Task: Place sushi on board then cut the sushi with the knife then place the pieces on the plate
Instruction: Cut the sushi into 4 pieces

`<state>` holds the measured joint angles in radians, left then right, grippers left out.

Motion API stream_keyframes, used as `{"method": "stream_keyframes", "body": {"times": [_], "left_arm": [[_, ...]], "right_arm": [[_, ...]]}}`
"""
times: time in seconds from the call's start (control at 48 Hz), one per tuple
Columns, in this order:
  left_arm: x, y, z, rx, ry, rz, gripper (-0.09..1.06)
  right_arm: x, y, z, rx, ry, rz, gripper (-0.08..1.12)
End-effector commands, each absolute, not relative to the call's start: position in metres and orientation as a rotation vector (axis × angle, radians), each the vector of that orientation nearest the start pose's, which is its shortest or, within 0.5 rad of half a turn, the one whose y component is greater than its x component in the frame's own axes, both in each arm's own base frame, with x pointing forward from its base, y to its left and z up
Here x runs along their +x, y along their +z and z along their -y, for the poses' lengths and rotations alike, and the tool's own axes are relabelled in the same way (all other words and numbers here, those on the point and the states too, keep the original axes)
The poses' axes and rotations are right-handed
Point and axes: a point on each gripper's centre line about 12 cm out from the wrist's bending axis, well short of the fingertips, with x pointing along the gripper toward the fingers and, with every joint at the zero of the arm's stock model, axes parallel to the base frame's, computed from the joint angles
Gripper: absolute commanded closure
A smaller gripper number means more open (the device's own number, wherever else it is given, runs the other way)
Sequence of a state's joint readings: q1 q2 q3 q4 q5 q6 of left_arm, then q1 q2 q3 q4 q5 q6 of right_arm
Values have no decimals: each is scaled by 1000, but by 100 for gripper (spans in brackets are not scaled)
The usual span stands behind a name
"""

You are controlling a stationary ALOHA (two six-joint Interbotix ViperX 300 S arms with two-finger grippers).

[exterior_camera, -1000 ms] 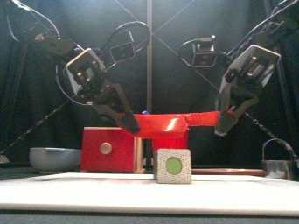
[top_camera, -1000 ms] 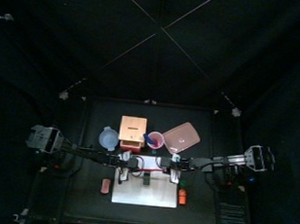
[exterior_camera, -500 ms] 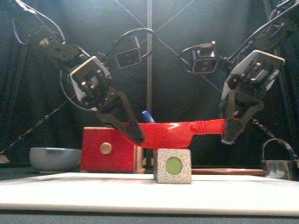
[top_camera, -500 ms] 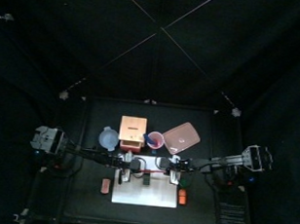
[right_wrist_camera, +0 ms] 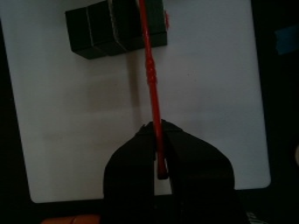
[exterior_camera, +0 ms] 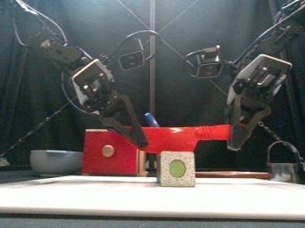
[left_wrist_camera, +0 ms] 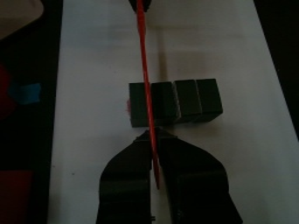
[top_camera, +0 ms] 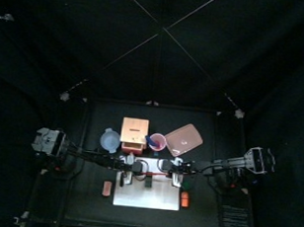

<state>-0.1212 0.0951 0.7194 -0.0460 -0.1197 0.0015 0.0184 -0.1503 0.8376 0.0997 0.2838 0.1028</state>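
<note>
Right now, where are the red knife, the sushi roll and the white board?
red knife (exterior_camera: 205,133), front view, its right half.
sushi roll (exterior_camera: 177,167), front view, end face.
white board (exterior_camera: 71,194), front view, bare left part.

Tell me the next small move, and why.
Probably lower both arms straight down: the knife, held at each end by the left gripper and right gripper, hangs level above the sushi on the board, crossing it near one end.

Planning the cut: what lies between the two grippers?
The red knife, gripped at either end by left gripper and right gripper, above the sushi roll: front view.
</note>
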Motion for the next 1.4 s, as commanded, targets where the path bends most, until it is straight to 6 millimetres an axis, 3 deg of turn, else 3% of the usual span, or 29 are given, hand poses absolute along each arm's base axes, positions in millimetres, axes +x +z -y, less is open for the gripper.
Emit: {"method": "stream_keyframes", "body": {"times": [0.021,0.396,1.396], "left_arm": [[390,141,53,1,-111,-647,53],[390,148,61,7,-131,-631,53],[389,145,51,20,-115,-660,53]], "right_arm": [[316,153,-7,200,-60,-939,70],[315,158,-15,207,-42,-926,70],[318,155,-8,171,-50,-928,70]]}}
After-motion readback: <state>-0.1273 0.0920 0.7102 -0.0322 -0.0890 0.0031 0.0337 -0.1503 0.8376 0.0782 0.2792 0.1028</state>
